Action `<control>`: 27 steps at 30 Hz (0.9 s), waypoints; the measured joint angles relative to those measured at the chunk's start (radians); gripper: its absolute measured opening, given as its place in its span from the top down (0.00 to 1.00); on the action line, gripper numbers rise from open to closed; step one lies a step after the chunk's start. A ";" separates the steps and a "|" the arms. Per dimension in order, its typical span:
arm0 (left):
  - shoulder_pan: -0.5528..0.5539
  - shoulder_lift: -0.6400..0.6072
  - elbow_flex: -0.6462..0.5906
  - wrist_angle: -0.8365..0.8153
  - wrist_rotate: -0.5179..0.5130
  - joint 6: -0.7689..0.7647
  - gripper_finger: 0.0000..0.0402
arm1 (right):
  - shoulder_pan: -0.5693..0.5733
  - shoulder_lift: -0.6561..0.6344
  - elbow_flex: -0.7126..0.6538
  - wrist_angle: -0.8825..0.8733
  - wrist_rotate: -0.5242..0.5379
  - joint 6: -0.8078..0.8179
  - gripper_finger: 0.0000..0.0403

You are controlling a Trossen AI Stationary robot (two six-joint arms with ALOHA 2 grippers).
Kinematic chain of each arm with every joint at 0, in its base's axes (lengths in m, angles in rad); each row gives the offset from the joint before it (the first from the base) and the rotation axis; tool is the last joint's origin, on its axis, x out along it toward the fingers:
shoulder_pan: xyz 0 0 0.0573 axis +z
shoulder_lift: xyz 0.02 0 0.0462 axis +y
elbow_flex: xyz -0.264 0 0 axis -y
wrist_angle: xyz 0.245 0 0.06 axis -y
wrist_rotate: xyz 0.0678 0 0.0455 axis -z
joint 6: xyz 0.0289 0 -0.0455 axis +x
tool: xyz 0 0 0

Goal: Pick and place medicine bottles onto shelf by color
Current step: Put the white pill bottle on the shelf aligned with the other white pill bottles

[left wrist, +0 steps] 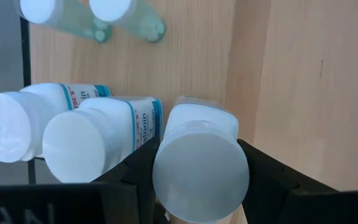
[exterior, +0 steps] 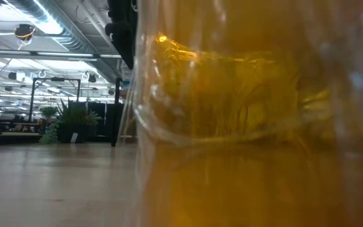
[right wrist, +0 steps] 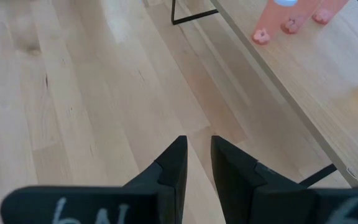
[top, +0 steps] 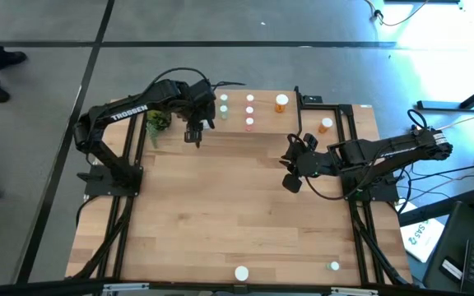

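My left gripper (top: 194, 134) hovers over the shelf's (left wrist: 185, 62) left end, shut on a white medicine bottle (left wrist: 197, 168) with a white cap. Two more white bottles (left wrist: 86, 143) stand beside it on the shelf, and two pale green ones (left wrist: 114, 12) beyond them. Pink bottles (top: 249, 111) and an orange one (top: 281, 102) stand farther right on the shelf. My right gripper (right wrist: 197, 155) waits above the table's right middle (top: 290, 152), its fingers close together and holding nothing. An orange bottle (exterior: 257, 126) fills most of the low view. My left gripper pinches the white bottle's body between its two fingers (left wrist: 135, 168), one on each side just below the cap (left wrist: 201, 171). The fingers come from above, slanting steeply down. The bottle stands roughly upright in the hold; its base is hidden, so I cannot tell whether it rests on the shelf.
A small green plant (top: 156, 122) stands left of the shelf, close to my left arm. An orange bottle (top: 326, 125) sits on the table right of the shelf. A white bottle (top: 241, 273) and a pale green one (top: 334, 265) stand at the near edge. The table's middle (top: 237, 205) is bare wood.
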 joint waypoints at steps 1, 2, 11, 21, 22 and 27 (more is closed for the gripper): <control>0.000 0.000 0.000 0.001 0.002 0.000 0.60 | 0.000 0.000 0.000 0.000 0.000 0.000 0.82; 0.000 0.000 0.000 0.004 0.003 0.000 0.60 | 0.000 0.000 0.000 0.000 0.000 0.001 0.82; 0.001 0.000 0.000 0.020 0.004 0.017 0.57 | 0.000 0.000 0.000 0.000 0.000 0.000 0.82; 0.001 0.000 0.000 0.029 0.004 0.017 0.50 | 0.000 0.000 0.000 0.000 0.000 0.001 0.82; 0.001 0.000 0.000 0.029 0.004 0.017 0.50 | 0.000 0.000 0.000 0.000 0.000 0.001 0.82; 0.001 0.000 0.000 0.029 0.001 0.017 0.46 | 0.000 0.000 0.000 0.000 0.000 0.001 0.82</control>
